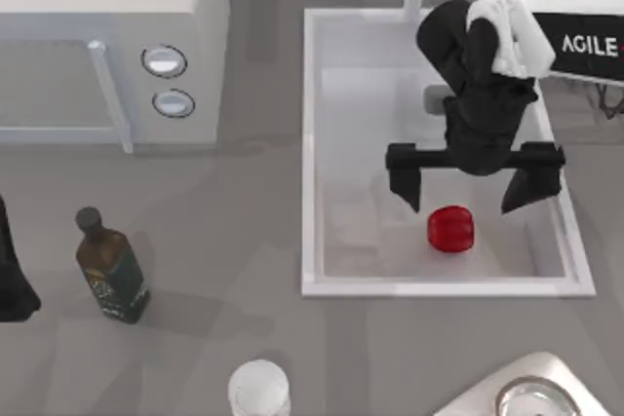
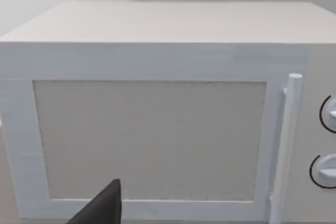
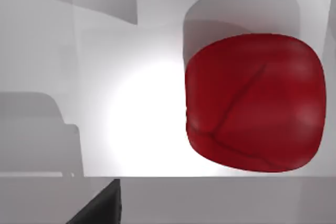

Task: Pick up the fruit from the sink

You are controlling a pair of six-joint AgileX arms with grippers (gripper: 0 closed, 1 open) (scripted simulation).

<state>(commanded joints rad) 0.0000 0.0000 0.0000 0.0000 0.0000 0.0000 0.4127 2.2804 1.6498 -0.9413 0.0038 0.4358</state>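
Fruit (image 1: 450,228) is lying inside the sink (image 1: 310,153), near its front rim, at the table's right side in the top view. The right claw (image 1: 476,182) is hanging spread wide just above it, slightly behind, so closing now is risking a glancing pinch that rolls it away. The left claw (image 1: 12,284) is idling at the table's left edge; I cannot tell its state.

In the left wrist view, a microwave (image 2: 152,129) is facing the camera.

In the right wrist view, the fruit (image 3: 254,103) is looking blocky, with no clear long axis.

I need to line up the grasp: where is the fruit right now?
In the top view the fruit lies on the sink floor near its front rim, right of centre, just below the open right gripper.
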